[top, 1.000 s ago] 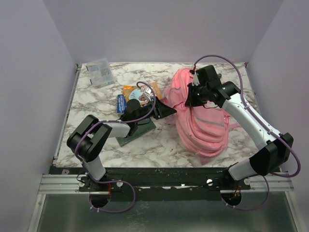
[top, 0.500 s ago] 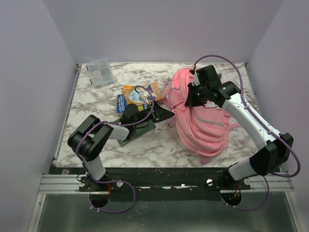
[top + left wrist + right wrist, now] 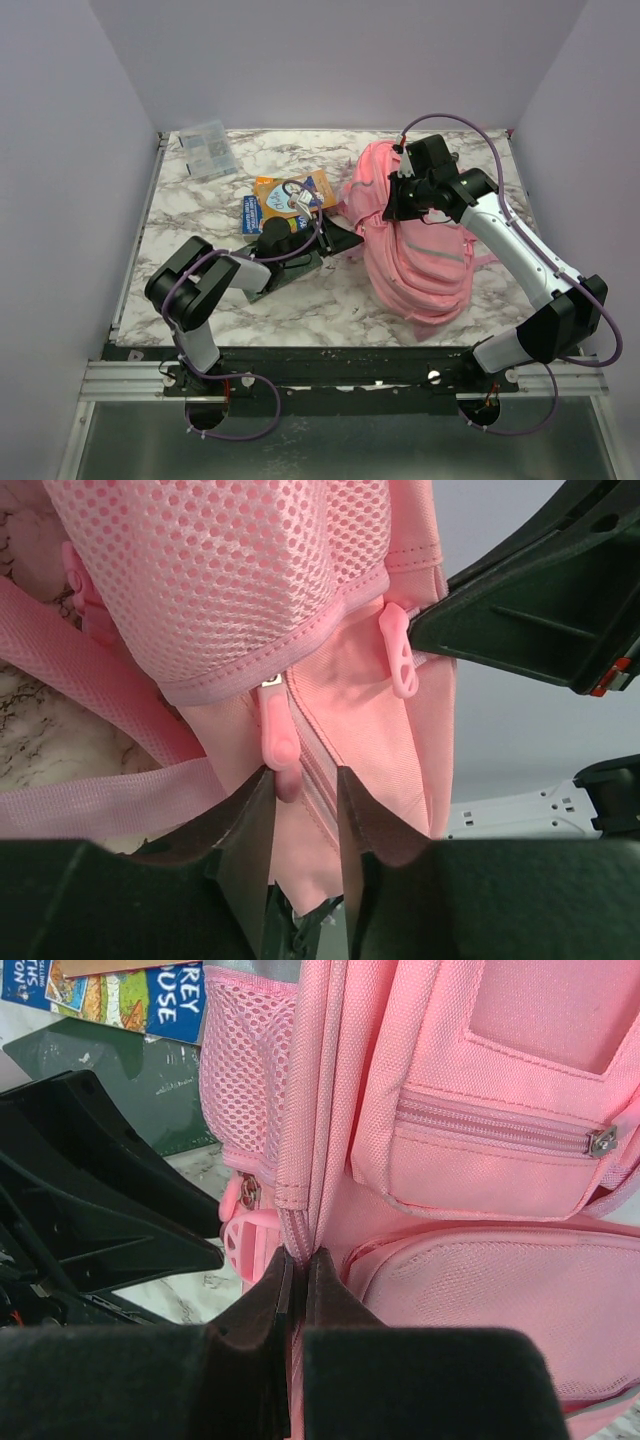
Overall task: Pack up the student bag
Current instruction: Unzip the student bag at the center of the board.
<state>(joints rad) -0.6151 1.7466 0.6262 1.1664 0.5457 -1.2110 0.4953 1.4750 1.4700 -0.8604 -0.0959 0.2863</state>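
The student bag [image 3: 420,250], a large soft pink backpack, lies at the right of the table. My left gripper [image 3: 345,235] is at its left side. In the left wrist view the left gripper [image 3: 303,780] stands narrowly open, with the tip of a pink zipper pull [image 3: 277,735] between its fingers and against the left one. A second pull [image 3: 400,655] hangs further right. My right gripper [image 3: 395,205] is at the bag's upper part. In the right wrist view the right gripper [image 3: 300,1255] is shut on the bag's zipper seam [image 3: 310,1140].
An orange book [image 3: 290,190], a blue book [image 3: 252,212] and a dark green flat board [image 3: 290,265] lie left of the bag, under the left arm. A clear plastic box [image 3: 207,148] sits at the far left corner. The other arm's black gripper [image 3: 540,600] is close by.
The left jaws have narrowed around the pink zipper pull, and the left arm has shifted slightly. The right arm and the bag have stayed put.
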